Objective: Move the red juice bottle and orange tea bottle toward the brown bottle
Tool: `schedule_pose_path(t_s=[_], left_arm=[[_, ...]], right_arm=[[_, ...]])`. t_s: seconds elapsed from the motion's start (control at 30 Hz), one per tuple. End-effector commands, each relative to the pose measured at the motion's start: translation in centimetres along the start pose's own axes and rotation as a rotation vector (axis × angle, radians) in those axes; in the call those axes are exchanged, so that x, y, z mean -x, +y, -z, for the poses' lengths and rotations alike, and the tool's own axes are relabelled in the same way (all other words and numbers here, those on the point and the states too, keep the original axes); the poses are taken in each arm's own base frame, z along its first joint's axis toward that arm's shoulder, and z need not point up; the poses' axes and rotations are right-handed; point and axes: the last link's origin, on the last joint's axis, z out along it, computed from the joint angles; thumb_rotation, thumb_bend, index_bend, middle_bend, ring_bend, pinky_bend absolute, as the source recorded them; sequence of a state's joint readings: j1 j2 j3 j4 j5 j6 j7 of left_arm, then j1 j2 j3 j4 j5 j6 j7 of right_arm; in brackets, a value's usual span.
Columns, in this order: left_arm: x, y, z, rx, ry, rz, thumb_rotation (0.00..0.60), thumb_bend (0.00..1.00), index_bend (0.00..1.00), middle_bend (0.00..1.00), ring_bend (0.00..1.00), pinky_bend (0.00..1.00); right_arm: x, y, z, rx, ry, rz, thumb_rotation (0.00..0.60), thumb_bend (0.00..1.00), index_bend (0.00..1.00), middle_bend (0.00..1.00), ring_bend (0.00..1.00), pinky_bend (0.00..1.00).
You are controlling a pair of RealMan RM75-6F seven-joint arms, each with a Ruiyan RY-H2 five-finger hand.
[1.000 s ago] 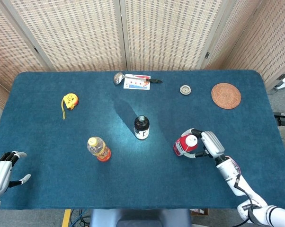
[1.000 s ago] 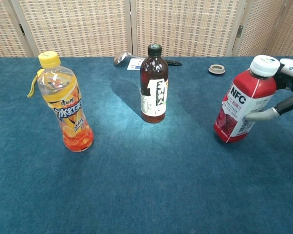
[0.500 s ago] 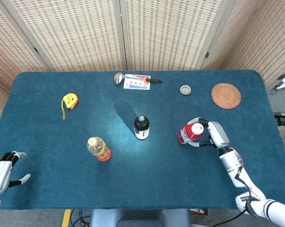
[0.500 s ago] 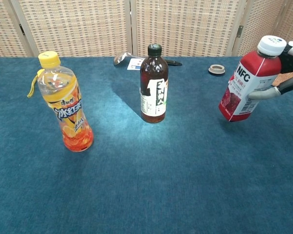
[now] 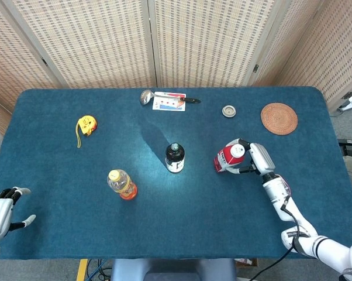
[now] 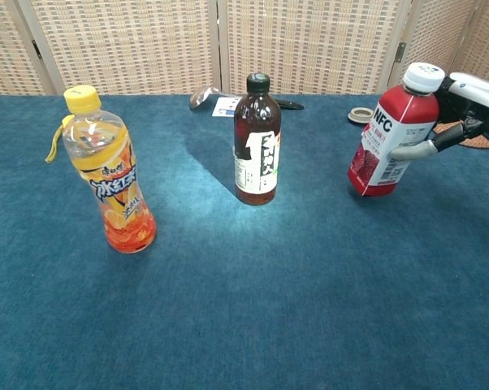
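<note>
I have the right hand (image 5: 253, 159) wrapped around the red juice bottle (image 6: 386, 138), fingers curled across its label, and the bottle leans a little with its white cap tipped toward the hand. It sits to the right of the brown bottle (image 5: 175, 157), near it but clearly apart (whether its base touches the cloth I cannot tell). The orange tea bottle (image 5: 122, 184) stands upright on the other side of the brown bottle, lower left of it in the head view and a bit nearer my edge of the blue table (image 5: 59, 234). My left hand (image 5: 2, 209) is far out past the tea bottle at the table's corner, fingers spread, holding nothing.
</note>
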State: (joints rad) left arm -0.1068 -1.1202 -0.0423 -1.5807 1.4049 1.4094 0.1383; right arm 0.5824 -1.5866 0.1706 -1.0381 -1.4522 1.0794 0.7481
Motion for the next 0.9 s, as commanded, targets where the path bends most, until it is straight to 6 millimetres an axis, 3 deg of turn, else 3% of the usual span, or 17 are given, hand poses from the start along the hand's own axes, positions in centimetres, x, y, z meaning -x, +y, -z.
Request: schedule_pose_path(t_s=[0.03,0.9], left_arm=[[0.0,-0.1,0.0,-0.003,-0.001,0.001,0.6,0.11,0.6,0.35,0.29,0.47],[-0.1,-0.1,0.0,-0.007,-0.001,0.007,0.6,0.11,0.6,0.35,0.29,0.47]], right_arm=[[0.3,-0.1,-0.4,0.0,-0.009,-0.007,0.6,0.09,0.51,0.55,0.51,0.53],[1.9,-0.4,-1.5,0.006,-0.067,-0.025,0.6,0.09,0.51,0.54,0.51,0.53]])
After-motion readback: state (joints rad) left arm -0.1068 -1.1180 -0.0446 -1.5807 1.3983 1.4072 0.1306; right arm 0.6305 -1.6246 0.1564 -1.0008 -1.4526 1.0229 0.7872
